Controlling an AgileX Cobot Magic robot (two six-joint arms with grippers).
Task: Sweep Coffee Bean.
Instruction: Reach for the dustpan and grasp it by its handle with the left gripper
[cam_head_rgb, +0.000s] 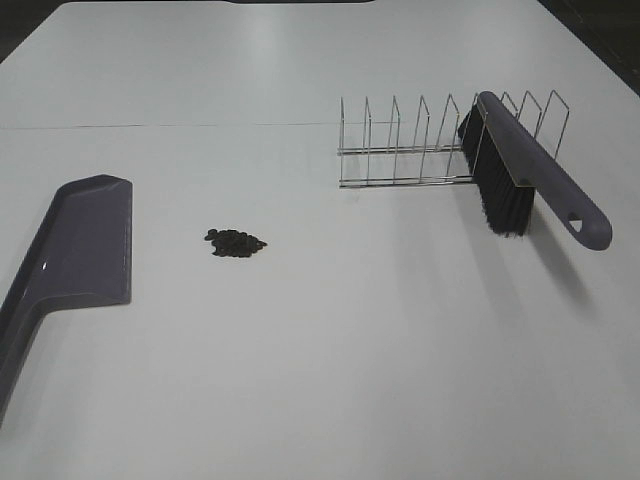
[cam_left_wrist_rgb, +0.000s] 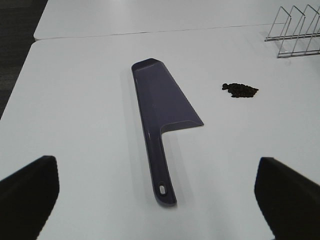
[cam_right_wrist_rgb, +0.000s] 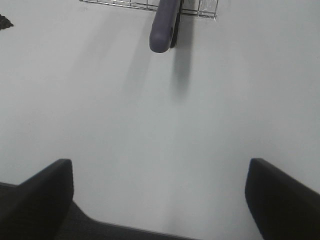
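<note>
The coffee beans (cam_head_rgb: 236, 242) lie in a small dark heap on the white table, left of centre; they also show in the left wrist view (cam_left_wrist_rgb: 240, 90) and at the edge of the right wrist view (cam_right_wrist_rgb: 4, 21). A purple dustpan (cam_head_rgb: 85, 245) lies flat to their left, handle toward the front edge. A purple brush (cam_head_rgb: 530, 170) with black bristles leans in a wire rack (cam_head_rgb: 400, 150) at the right. My left gripper (cam_left_wrist_rgb: 156, 161) is open and empty, hovering short of the dustpan's handle (cam_left_wrist_rgb: 162, 185). My right gripper (cam_right_wrist_rgb: 159, 162) is open and empty, short of the brush handle (cam_right_wrist_rgb: 165, 25). Neither gripper shows in the high view.
The wire rack has several upright dividers and stands behind and right of the beans (cam_left_wrist_rgb: 295, 30). A seam crosses the white table behind it (cam_head_rgb: 150, 125). The table's left edge and dark floor show in the left wrist view (cam_left_wrist_rgb: 15, 60).
</note>
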